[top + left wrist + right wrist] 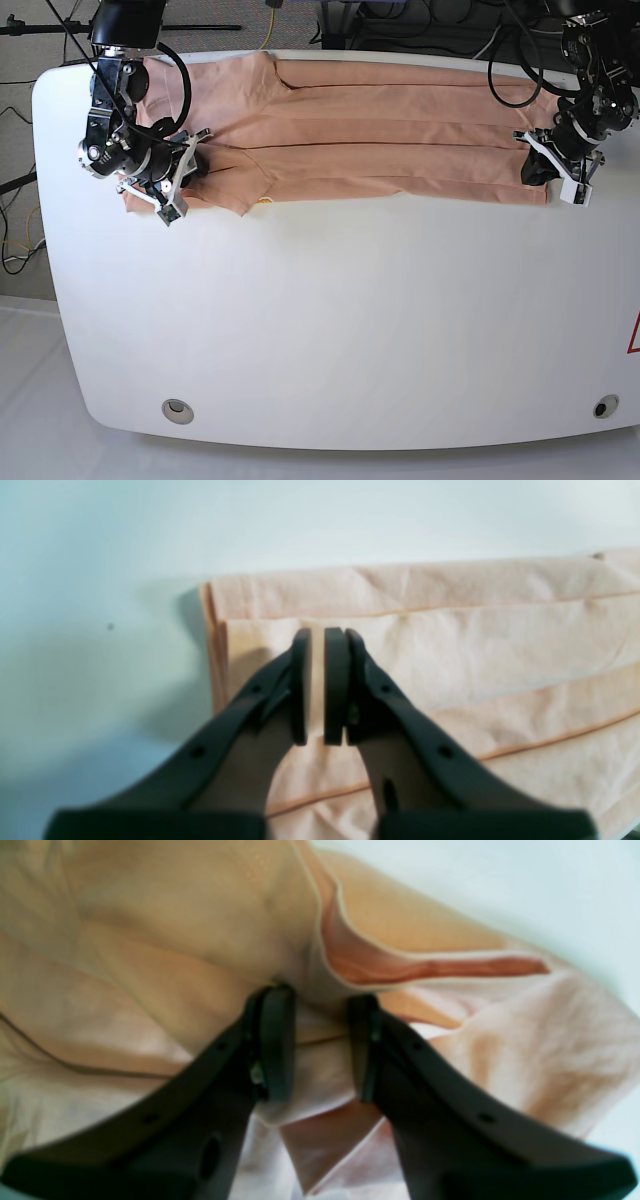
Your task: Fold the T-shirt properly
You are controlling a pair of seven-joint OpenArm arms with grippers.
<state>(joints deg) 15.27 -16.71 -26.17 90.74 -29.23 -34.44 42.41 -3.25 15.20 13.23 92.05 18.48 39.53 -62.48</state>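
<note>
The peach T-shirt (380,150) lies folded lengthwise into a long wrinkled strip across the far part of the white table (350,320). My left gripper (537,168) is at the strip's right end. In the left wrist view the gripper (317,685) is shut above the T-shirt (475,645) near its corner. My right gripper (190,165) is at the strip's left end. In the right wrist view the gripper (320,1045) is part open around bunched cloth of the T-shirt (150,940). A small yellow spot (262,200) shows at the front edge.
The table's far edge runs just behind the shirt, with cables (420,20) and stands beyond it. Two round holes (178,408) sit near the front corners of the table. A red mark (633,335) is at the right edge.
</note>
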